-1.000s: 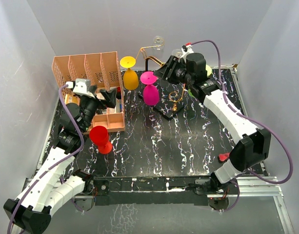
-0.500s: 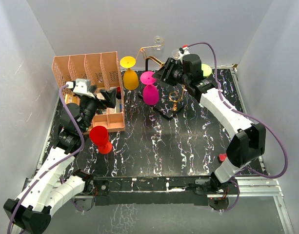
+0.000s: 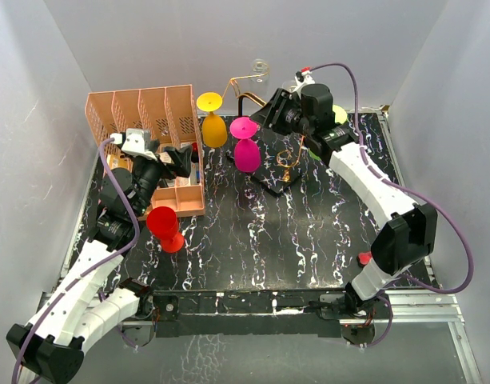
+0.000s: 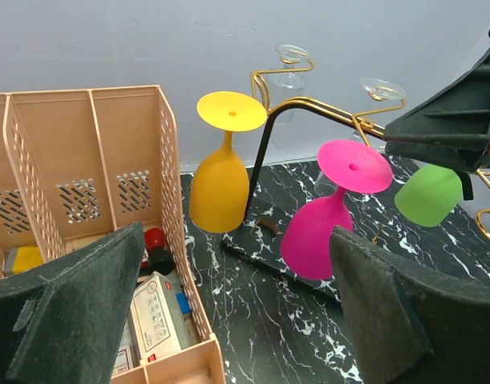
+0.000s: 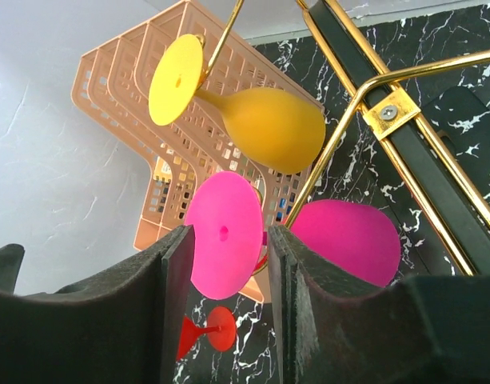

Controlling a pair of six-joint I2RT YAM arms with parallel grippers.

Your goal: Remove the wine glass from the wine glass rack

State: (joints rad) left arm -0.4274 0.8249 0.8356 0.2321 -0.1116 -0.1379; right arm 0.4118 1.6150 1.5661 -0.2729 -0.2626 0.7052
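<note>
The rack [image 4: 259,164] stands at the middle of the desk's [image 3: 308,240] far edge, its black base running in toward the centre. Every glass visible on it hangs bowl-down from the gold arms. The yellow glass [image 3: 213,128] is on the side toward the far-left corner and the pink glass [image 3: 246,154] is just beside it toward the centre. The green glass [image 4: 427,196] is on the far-right side, and clear glasses [image 4: 291,64] sit out at the scroll ends.

So nothing has come off the rack as far as these views show, and the whole removal is left to do. A red glass [image 3: 163,224] stands on the desk near the left edge, well apart from the rack.

The right arm [image 3: 364,176] reaches across from the near-right corner to the rack. In its wrist view the right jaws are parted, with the pink glass's round foot framed in the gap between them. The foot looks to lie beyond the tips, so I judge the jaws released and lined up on it rather than grasping. The pink glass is probably the one meant. What remains is to close on the foot or stem, slide it along the wire to the open end, and carry it clear.

The left arm [image 3: 109,232] hangs over the organiser [image 3: 141,112] at the far-left corner. The left jaws are spread wide and holding nothing.
</note>
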